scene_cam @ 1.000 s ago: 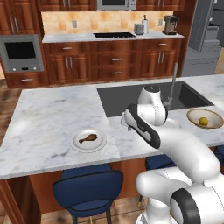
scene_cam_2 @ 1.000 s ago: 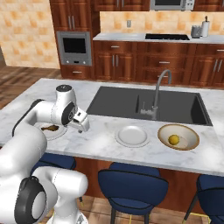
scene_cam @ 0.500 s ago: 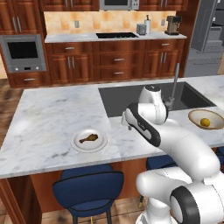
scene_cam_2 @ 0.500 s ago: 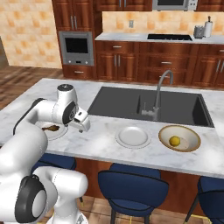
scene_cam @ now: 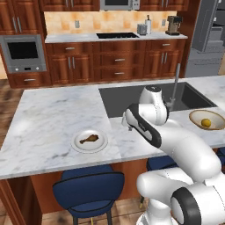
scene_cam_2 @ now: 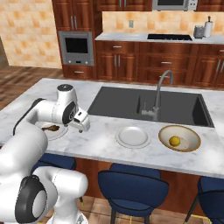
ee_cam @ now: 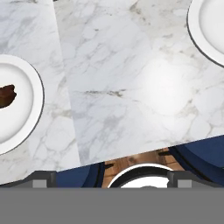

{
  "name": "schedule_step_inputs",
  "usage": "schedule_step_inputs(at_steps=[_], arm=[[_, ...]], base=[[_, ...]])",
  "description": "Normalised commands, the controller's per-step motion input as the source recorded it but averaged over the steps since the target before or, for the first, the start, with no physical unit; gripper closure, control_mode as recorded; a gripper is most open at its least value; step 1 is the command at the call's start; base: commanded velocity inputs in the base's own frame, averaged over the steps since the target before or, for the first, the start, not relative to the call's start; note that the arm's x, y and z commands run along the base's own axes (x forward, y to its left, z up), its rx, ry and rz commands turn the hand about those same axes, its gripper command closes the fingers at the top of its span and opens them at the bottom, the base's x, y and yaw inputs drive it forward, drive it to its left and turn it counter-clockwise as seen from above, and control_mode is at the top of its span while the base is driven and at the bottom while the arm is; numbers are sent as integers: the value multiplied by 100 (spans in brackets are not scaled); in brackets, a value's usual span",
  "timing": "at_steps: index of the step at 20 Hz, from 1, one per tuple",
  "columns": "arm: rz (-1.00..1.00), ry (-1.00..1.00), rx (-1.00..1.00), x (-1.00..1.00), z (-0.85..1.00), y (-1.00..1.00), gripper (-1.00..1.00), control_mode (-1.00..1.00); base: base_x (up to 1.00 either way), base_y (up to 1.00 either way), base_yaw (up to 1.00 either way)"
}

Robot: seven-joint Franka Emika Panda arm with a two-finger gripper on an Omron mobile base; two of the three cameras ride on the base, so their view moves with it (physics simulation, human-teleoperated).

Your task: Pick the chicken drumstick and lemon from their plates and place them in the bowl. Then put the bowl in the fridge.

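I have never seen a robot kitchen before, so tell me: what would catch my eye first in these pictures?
The big white robot arm bends over the marble island counter, its hand above the bare stone between two white plates. A chicken drumstick lies on the plate at the arm's left, while the other plate is empty. Near the dark sink, a bright lemon already sits in the tan bowl.

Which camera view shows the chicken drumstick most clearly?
The left base view: the whole chicken drumstick lies unobstructed on its white plate. In the right base view the arm hides part of the plate, but most of the drumstick still shows. The hand view catches only a dark end at its left edge.
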Motion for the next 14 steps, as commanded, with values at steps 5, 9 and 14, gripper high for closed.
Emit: schedule_step_inputs(at_steps=[5, 9, 14], arm=[[0, 0, 0, 0, 0, 0, -100, -100], [0, 0, 0, 0, 0, 0, -100, -100], [0, 0, 0, 0, 0, 0, -100, -100]], base=[[0, 0, 0], [0, 0, 0], [0, 0, 0]])
